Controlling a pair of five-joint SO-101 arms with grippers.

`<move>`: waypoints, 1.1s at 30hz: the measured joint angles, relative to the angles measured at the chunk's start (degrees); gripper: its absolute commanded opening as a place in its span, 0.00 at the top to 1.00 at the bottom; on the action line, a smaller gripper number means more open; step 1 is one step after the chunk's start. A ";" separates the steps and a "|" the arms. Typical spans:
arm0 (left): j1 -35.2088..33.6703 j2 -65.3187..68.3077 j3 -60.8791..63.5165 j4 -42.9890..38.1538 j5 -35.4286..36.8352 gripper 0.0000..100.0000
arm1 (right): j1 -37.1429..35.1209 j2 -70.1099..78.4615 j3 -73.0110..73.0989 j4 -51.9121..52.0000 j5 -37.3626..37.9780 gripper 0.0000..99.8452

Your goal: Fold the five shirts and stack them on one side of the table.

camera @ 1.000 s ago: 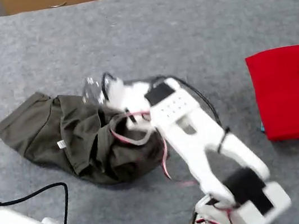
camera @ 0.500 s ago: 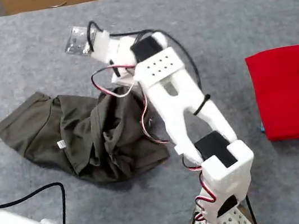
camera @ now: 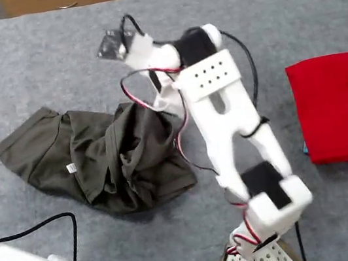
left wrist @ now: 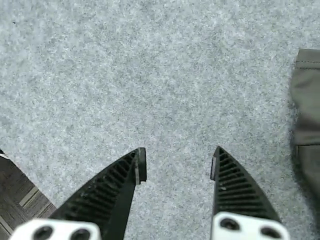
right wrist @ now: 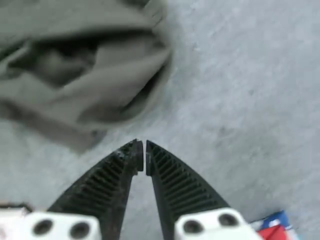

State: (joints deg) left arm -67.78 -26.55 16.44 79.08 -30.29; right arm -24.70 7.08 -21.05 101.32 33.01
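An olive shirt (camera: 99, 159) lies crumpled and unfolded on the left half of the grey desk (camera: 32, 73). Its left part is spread fairly flat, while its right part is bunched into deep creases. A small white label (camera: 71, 168) shows on it. Well apart, at the desk's right edge, a red shirt (camera: 339, 104) lies folded flat into a neat rectangle, with a thin blue edge (camera: 306, 148) showing beneath it.

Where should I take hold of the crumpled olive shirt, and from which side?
I'd pinch a raised ridge in the bunched right half of the olive shirt, coming down from above on the far side, where the right tool, which is shut, is closest. The folds stand up there; the left end lies flat on the table, offering little to pinch.
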 measured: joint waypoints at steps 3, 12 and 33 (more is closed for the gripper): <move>0.00 0.00 0.00 0.00 0.00 0.78 | -0.09 -5.89 12.13 0.00 -0.09 0.97; 0.00 0.00 0.18 0.00 0.00 0.78 | -2.99 -7.47 33.85 -3.25 -0.09 0.72; 0.00 0.00 3.16 0.00 0.00 0.78 | -15.38 13.54 35.16 -18.20 -0.18 0.74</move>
State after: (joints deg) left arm -67.78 -26.55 19.60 79.08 -30.29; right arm -40.09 20.62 14.11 83.12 32.84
